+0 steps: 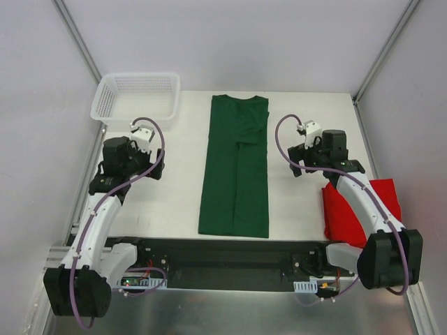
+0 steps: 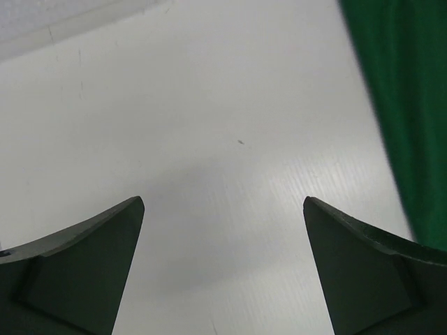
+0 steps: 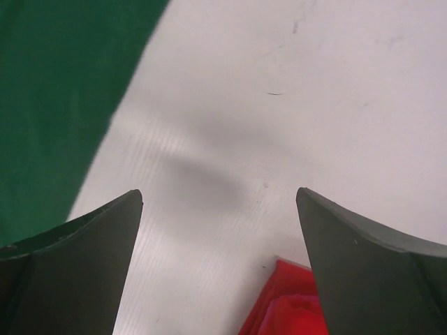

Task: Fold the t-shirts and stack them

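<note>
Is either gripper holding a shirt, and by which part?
Nothing is held. Left gripper and right gripper are open above the table, flanking the green shirt; the red shirt is ungripped.

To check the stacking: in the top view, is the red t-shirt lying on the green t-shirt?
No, the red t-shirt lies apart at the right, and the green t-shirt lies in the middle.

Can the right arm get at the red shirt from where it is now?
Probably yes: the open right gripper hangs over bare table just beyond the red shirt, with nothing between them.
</note>
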Motion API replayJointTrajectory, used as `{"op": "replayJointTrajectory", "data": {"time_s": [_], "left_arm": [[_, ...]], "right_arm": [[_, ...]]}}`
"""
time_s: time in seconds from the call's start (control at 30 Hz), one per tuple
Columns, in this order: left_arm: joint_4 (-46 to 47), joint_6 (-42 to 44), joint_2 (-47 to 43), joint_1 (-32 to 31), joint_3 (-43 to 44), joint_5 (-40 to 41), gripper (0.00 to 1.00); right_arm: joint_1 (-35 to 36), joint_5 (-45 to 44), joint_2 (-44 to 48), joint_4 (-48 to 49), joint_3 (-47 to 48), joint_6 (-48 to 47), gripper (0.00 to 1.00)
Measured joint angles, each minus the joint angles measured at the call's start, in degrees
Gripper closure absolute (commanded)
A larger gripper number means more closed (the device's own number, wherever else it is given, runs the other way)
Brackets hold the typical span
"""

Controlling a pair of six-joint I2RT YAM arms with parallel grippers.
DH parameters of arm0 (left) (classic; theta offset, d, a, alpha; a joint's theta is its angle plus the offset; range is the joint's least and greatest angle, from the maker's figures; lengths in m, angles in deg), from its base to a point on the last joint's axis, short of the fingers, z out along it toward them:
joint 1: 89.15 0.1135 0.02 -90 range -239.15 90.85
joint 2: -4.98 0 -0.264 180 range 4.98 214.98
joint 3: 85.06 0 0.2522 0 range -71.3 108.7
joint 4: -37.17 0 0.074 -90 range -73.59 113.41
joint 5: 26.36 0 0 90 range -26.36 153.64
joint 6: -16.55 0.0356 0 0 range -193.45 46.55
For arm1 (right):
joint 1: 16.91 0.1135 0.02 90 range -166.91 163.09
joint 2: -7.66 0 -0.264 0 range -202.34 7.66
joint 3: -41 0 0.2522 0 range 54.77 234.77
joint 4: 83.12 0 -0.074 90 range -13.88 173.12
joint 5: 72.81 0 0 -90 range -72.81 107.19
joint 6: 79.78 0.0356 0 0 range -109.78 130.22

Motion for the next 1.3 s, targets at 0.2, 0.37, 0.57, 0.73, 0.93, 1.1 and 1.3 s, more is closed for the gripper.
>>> {"op": "replayJointTrajectory", "data": {"time_s": [0.2,0.37,0.57,0.73,0.93,1.1,1.3], "left_arm": [[13.70,-2.27,2.08,0.20,-11.39,6.60,0.01],[27.04,-4.20,2.08,0.17,-19.17,9.73,0.01],[43.08,-6.80,2.12,-0.48,-27.12,12.57,0.00],[54.60,-8.17,5.01,-2.23,-33.94,15.54,0.01],[66.53,-8.79,11.10,-2.62,-37.79,16.65,0.01],[79.58,-8.35,19.89,-3.98,-40.30,17.00,0.01],[85.77,-7.02,24.30,-4.24,-40.85,17.03,0.01]], "right_arm": [[2.75,-14.32,-6.67,8.87,-0.61,1.31,0.04],[4.98,-23.47,-8.24,15.56,-4.57,1.20,0.04],[5.16,-26.67,-4.42,25.07,-14.21,1.46,0.04],[5.18,-26.69,0.83,33.18,-20.22,2.47,0.04],[5.35,-26.77,2.60,45.64,-29.73,2.71,0.04],[6.05,-27.82,-0.31,54.53,-32.57,2.64,0.04],[12.26,-33.64,-5.40,65.07,-35.89,0.24,0.04]]}}
